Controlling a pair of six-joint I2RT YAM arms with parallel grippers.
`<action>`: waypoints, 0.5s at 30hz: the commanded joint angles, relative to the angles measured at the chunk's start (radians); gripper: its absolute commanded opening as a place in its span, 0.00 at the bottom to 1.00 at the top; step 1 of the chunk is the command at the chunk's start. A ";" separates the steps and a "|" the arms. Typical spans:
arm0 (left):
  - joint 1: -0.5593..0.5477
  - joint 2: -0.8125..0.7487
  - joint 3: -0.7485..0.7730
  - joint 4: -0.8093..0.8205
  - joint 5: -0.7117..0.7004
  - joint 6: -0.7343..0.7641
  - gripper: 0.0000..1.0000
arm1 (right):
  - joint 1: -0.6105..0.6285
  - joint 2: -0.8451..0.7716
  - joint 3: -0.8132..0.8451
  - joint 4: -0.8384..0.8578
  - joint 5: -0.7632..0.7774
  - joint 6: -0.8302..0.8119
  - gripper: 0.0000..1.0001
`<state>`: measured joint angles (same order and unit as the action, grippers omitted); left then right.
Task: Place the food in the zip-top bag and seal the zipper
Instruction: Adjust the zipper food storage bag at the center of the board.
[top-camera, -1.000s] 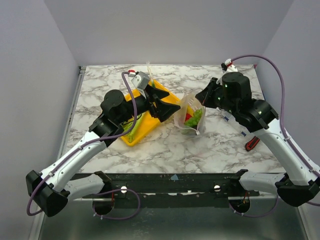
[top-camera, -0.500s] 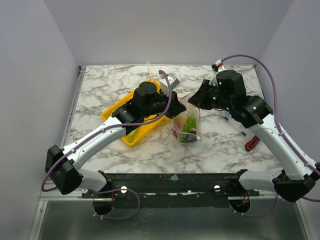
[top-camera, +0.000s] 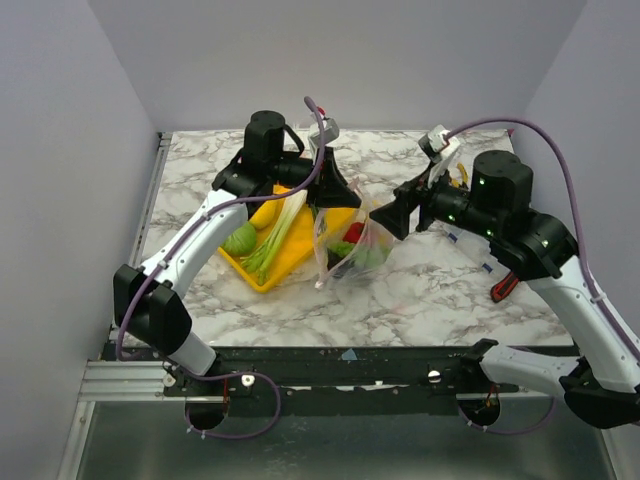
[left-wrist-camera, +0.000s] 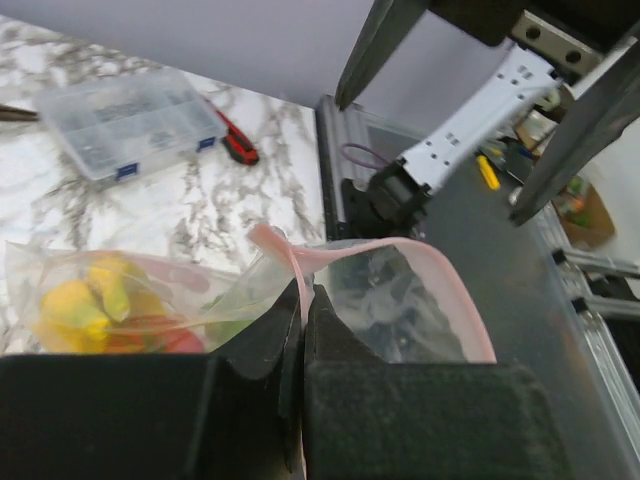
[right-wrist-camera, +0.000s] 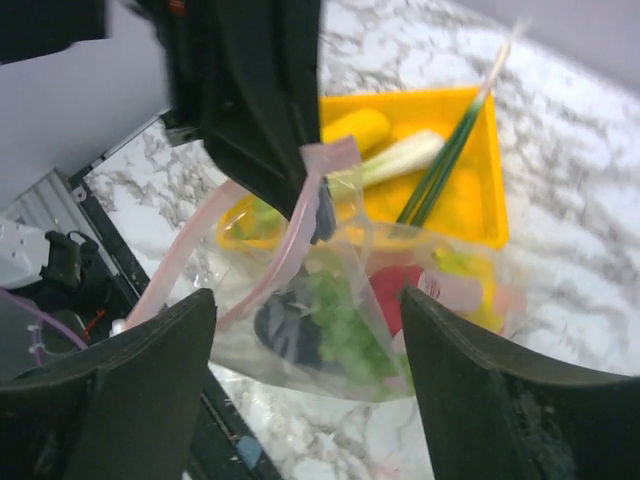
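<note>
Midway between the side edges of the worktop (top-camera: 440, 290), the zip-top bag (top-camera: 345, 252) holds red, green and yellow food (right-wrist-camera: 395, 295). Leeks (top-camera: 278, 228) lie in the yellow tray (top-camera: 262, 275). The left hand (left-wrist-camera: 303, 300) is clamped on the zipper (left-wrist-camera: 300, 262); the right hand (top-camera: 383, 214) gapes.

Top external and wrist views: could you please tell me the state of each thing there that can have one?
zip-top bag: held up by its edge, mouth open, food inside.
zipper: unsealed, pinched at one spot.
left end effector: shut on the zipper.
right end effector: open, facing the bag.
yellow tray: holding leeks and a cabbage.
</note>
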<state>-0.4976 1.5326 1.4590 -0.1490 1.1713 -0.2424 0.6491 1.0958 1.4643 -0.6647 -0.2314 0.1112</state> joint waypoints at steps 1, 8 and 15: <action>-0.001 0.049 0.087 -0.083 0.245 0.063 0.00 | 0.006 -0.053 -0.013 0.091 -0.196 -0.268 0.83; -0.002 0.100 0.139 -0.025 0.253 -0.038 0.00 | 0.007 -0.032 0.029 -0.072 -0.381 -0.627 0.85; -0.003 0.144 0.169 -0.040 0.228 -0.069 0.00 | 0.159 0.047 0.091 -0.166 -0.396 -0.911 0.80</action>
<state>-0.4976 1.6638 1.5932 -0.2050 1.3590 -0.2878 0.6907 1.0931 1.5078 -0.7368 -0.6109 -0.5720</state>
